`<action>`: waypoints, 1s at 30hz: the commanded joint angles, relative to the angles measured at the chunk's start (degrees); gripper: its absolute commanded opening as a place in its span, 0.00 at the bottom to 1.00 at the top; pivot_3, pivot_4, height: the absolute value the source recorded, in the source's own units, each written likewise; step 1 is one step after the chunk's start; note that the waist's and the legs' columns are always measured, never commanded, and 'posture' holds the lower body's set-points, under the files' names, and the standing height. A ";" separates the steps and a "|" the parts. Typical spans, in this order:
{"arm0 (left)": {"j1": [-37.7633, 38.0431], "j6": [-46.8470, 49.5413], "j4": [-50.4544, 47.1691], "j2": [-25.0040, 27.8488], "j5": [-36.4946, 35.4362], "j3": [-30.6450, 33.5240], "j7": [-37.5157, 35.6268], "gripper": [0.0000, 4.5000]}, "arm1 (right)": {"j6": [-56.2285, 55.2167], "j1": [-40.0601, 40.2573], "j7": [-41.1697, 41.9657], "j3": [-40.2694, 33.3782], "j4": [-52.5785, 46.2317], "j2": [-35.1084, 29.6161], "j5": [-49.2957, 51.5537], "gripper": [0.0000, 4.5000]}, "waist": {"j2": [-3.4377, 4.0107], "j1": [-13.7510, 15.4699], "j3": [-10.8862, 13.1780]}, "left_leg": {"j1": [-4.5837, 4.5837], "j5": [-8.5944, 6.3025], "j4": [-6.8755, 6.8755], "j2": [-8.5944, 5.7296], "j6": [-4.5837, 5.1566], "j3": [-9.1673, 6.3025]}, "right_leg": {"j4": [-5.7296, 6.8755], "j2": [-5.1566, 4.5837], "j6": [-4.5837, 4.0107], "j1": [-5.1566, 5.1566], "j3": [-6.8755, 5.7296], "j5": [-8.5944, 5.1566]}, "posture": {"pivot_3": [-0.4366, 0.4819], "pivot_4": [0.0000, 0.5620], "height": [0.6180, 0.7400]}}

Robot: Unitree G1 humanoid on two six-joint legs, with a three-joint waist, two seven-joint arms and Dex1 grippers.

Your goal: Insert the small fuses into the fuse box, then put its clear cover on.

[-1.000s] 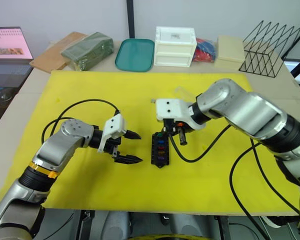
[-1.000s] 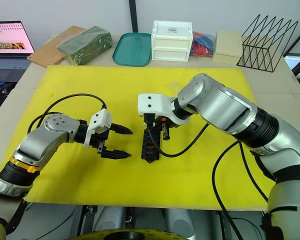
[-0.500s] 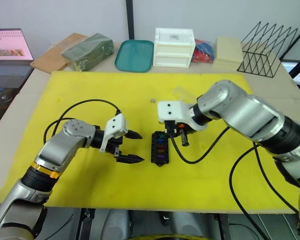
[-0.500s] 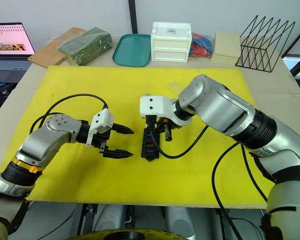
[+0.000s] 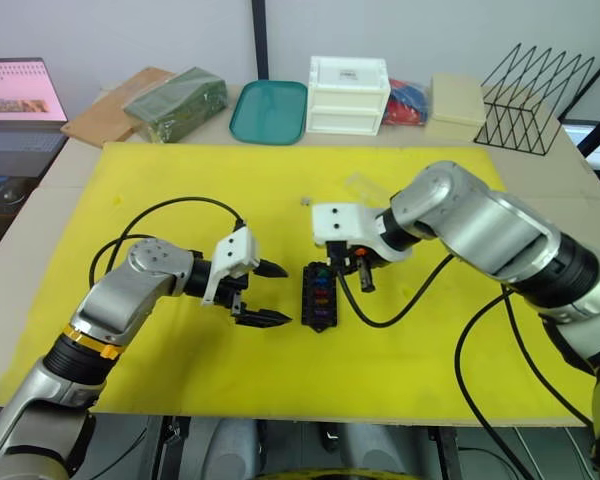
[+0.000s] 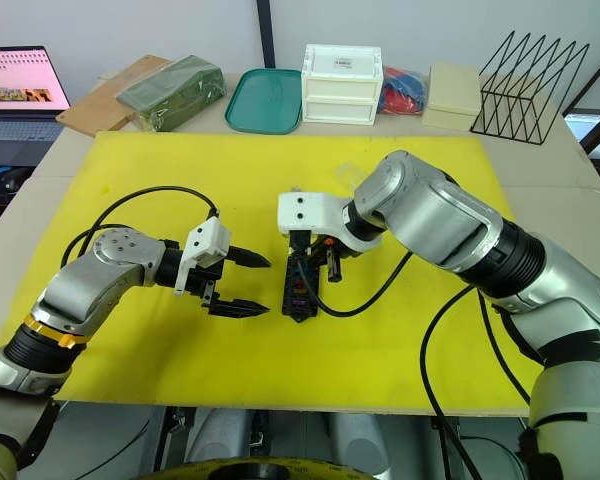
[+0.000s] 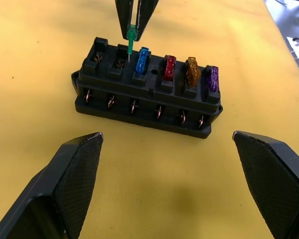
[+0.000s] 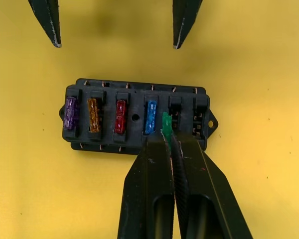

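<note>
Up close, right gripper (image 8: 170, 144) pinching green fuse (image 8: 166, 124)

The table (image 5: 40, 240) carries a yellow mat (image 5: 180, 180) (fuse box (image 5: 317, 297) near its middle); tray (image 5: 270, 110), white drawers (image 5: 350, 95) and wire rack (image 5: 535, 100) stand far.

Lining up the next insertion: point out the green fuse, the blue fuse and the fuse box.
green fuse (image 8: 166, 122), right wrist view, its plastic head.
blue fuse (image 8: 150, 117), right wrist view, its body.
fuse box (image 7: 139, 97), left wrist view, its front wall.
</note>
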 commanded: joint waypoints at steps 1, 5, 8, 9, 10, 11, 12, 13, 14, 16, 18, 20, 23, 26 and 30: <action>-0.62 -0.06 -1.98 -0.13 -0.45 1.47 -0.09 0.99 | -0.34 -1.47 0.18 -1.50 -0.06 0.54 -0.91 0.00 | 0.00 -0.01 0.00 | 0.00 0.00 0.00 0.00 0.00 0.00 | 0.00 0.00 0.00 0.00 0.00 0.00 | 0.48 0.27 1.00; -0.81 0.08 -1.95 -0.23 -0.38 1.42 -0.07 0.99 | -0.54 -1.33 -0.29 -1.12 0.56 1.27 -1.68 0.00 | 0.00 -0.04 0.00 | 0.01 0.00 0.01 0.00 0.00 0.00 | 0.02 0.00 0.00 0.00 0.00 0.00 | 0.48 0.27 1.00; -0.82 0.10 -1.94 -0.28 -0.38 1.44 -0.18 0.99 | -0.01 -1.59 0.08 -1.75 0.82 1.85 -1.45 0.00 | 0.00 -0.03 0.00 | 0.01 0.00 0.01 -0.01 0.00 0.00 | 0.04 0.00 0.00 0.00 0.00 0.00 | 0.48 0.27 1.00; -0.84 0.11 -1.90 -0.30 -0.37 1.43 -0.19 0.99 | 0.27 -1.82 0.32 -2.09 0.77 2.01 -1.23 0.00 | 0.00 -0.02 0.00 | 0.01 0.00 0.01 0.00 0.00 0.00 | 0.05 0.00 0.00 0.00 0.00 0.00 | 0.48 0.27 1.00; -0.89 0.13 -1.86 -0.34 -0.36 1.42 -0.19 0.99 | 0.37 -1.99 0.46 -2.28 0.73 2.10 -1.18 0.00 | 0.00 -0.02 0.00 | 0.01 0.00 0.01 -0.01 0.00 0.00 | 0.05 0.00 0.00 0.00 0.00 0.00 | 0.48 0.27 1.00; -0.92 0.10 -1.82 -0.38 -0.35 1.40 -0.19 0.99 | 0.35 -2.06 0.49 -2.38 0.72 2.18 -1.24 0.00 | 0.00 -0.02 0.00 | 0.01 0.00 0.01 0.00 0.00 0.00 | 0.05 -0.01 0.00 0.00 0.00 0.00 | 0.48 0.27 1.00; -0.96 0.11 -1.79 -0.43 -0.33 1.37 -0.17 0.99 | 0.29 -2.06 0.47 -2.36 0.74 2.18 -1.38 0.00 | 0.00 -0.02 0.00 | 0.01 0.00 0.01 -0.01 0.00 0.00 | 0.05 -0.01 0.00 0.00 0.00 0.00 | 0.48 0.27 1.00; -0.99 0.10 -1.78 -0.48 -0.32 1.34 -0.15 0.99 | 0.17 -2.05 0.45 -2.26 0.77 2.13 -1.59 0.00 | 0.00 -0.02 0.00 | 0.01 0.00 0.01 -0.01 0.00 -0.01 | 0.06 -0.01 0.00 0.00 0.00 0.00 | 0.48 0.27 1.00; -1.01 0.10 -1.78 -0.51 -0.31 1.32 -0.14 0.99 | 0.02 -2.04 0.44 -2.07 0.84 2.03 -1.84 0.00 | 0.00 -0.03 0.00 | 0.01 0.00 0.02 -0.01 0.00 -0.01 | 0.06 -0.01 0.00 0.00 0.00 0.00 | 0.48 0.27 1.00; -1.02 0.09 -1.79 -0.54 -0.30 1.32 -0.12 0.99 | -0.12 -1.92 0.50 -1.90 0.93 1.89 -2.06 0.00 | 0.00 -0.03 0.00 | 0.01 0.00 0.02 -0.01 0.00 -0.01 | 0.08 -0.01 0.00 -0.01 0.00 0.00 | 0.48 0.27 1.00; -0.91 0.10 -1.93 -0.54 -0.31 1.34 -0.06 0.99 | -0.02 -1.82 0.60 -1.92 0.78 1.80 -2.11 0.00 | 0.00 -0.04 0.00 | 0.01 0.00 0.02 -0.01 0.00 -0.01 | 0.08 -0.01 0.00 -0.01 0.00 0.00 | 0.48 0.27 1.00; -0.86 0.12 -2.00 -0.54 -0.31 1.33 -0.03 0.99 | 0.01 -1.79 0.68 -1.92 0.72 1.79 -2.21 0.00 | 0.00 -0.04 0.00 | 0.01 0.00 0.02 -0.01 0.00 -0.01 | 0.09 -0.01 0.00 -0.01 0.00 0.00 | 0.48 0.27 1.00; -0.70 0.10 -2.21 -0.68 -0.27 1.27 0.21 0.99 | -0.26 -1.61 0.99 -1.31 0.73 1.46 -2.65 0.00 | 0.00 -0.03 0.00 | 0.02 0.00 0.02 -0.01 0.00 -0.01 | 0.09 -0.01 0.00 -0.01 0.00 0.00 | 0.48 0.27 1.00; -0.69 0.15 -2.28 -0.81 -0.27 1.30 0.41 0.99 | -0.34 -1.25 1.42 -0.98 0.58 1.31 -2.75 0.00 | 0.00 -0.03 0.00 | 0.01 0.00 0.02 -0.01 0.00 -0.01 | 0.09 -0.01 0.00 -0.01 0.00 0.00 | 0.48 0.27 1.00; -0.66 0.07 -2.12 -0.99 -0.16 1.36 0.62 0.99 | -0.95 -0.84 1.54 -0.29 1.30 1.50 -3.64 0.00 | 0.00 -0.04 0.00 | 0.02 0.00 0.02 -0.01 0.00 -0.01 | 0.10 -0.01 0.00 -0.01 0.00 0.00 | 0.48 0.27 1.00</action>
